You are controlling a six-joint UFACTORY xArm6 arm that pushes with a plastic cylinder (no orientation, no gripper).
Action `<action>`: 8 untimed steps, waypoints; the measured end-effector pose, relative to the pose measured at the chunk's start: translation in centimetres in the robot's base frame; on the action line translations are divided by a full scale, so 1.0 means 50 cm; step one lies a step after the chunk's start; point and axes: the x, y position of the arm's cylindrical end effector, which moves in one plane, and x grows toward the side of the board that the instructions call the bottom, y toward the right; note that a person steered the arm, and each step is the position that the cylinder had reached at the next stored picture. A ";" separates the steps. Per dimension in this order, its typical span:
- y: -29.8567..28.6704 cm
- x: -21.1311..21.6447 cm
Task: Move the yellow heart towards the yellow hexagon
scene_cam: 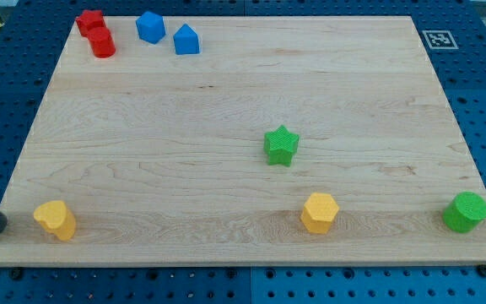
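The yellow heart (55, 219) lies near the board's bottom-left corner. The yellow hexagon (320, 211) lies near the bottom edge, right of the middle, far to the heart's right. My tip (3, 223) is a dark rod end at the view's left edge. It sits just left of the heart with a small gap between them.
A green star (281, 145) sits above and left of the hexagon. A green round block (466, 211) is at the bottom right. Two red blocks (96, 33) and two blue blocks (150, 26) (186, 40) cluster at the top left. The wooden board (226, 101) lies on a blue pegboard.
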 end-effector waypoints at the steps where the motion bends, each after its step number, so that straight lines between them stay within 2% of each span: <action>1: 0.070 -0.004; 5: 0.330 -0.003; 6: 0.349 -0.005; 7: 0.284 -0.005; 8: 0.254 -0.046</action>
